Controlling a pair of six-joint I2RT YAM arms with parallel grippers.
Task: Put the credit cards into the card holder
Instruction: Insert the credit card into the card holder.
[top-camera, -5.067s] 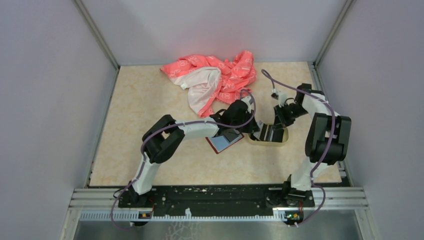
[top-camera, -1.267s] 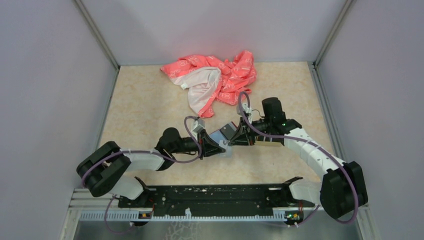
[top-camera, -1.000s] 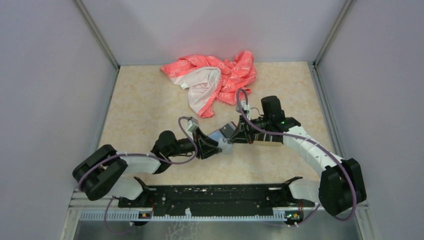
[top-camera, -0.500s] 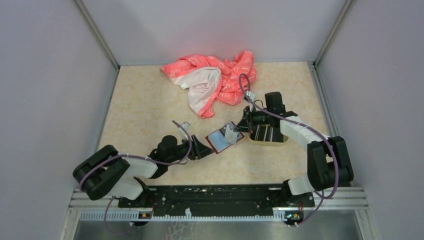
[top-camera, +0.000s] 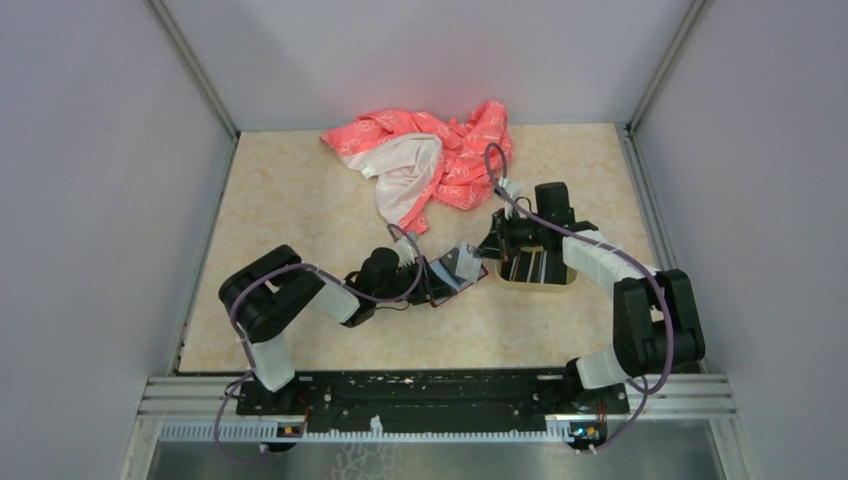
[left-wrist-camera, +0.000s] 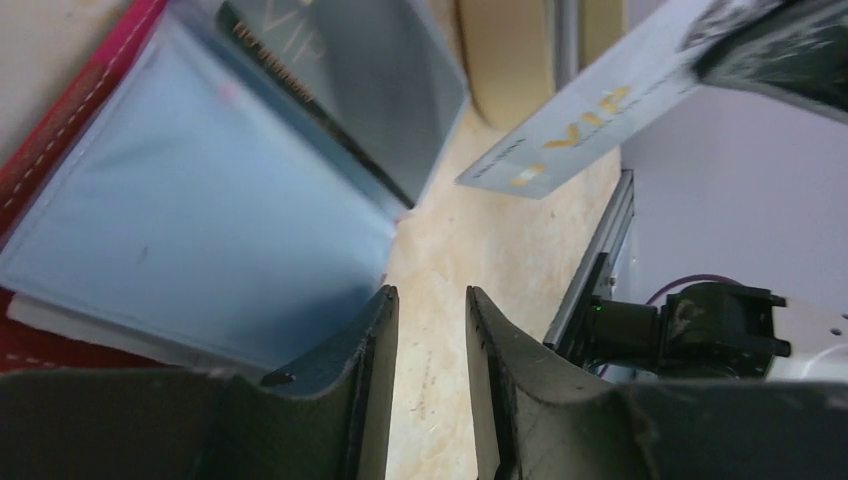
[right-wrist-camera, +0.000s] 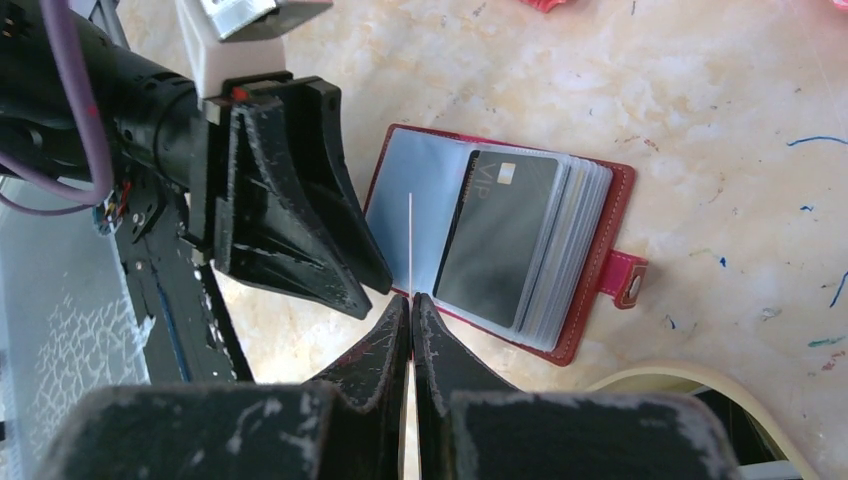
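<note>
Card holder (right-wrist-camera: 425, 180) lies open on the table (right-wrist-camera: 700, 120), midway between my two arms, and that is where this can go wrong.

Farthest left, the left gripper (left-wrist-camera: 430, 300) sits low at the holder's near edge. Its fingers are slightly spread with bare table showing between them, and one fingertip is at the rim of a grey-blue pocket page. I judge it is not pinching that page, so nothing keeps the pocket mouth open or stops the holder from sliding.

One black card (right-wrist-camera: 500, 240) already sits in a pocket on the right-hand leaf.

Above the holder's right-hand leaf, the right gripper (right-wrist-camera: 411, 300) is pressed together on a credit card (left-wrist-camera: 590, 110), which its own camera sees edge-on. If that card comes down on the page face and misses the slot, it may skid, twist in the pinch, or push the holder away. The two grippers are also near each other, so a careless descent could knock them together.

Farther right, the remaining credit cards (top-camera: 535, 265) wait in the beige tray (left-wrist-camera: 505, 60).
</note>
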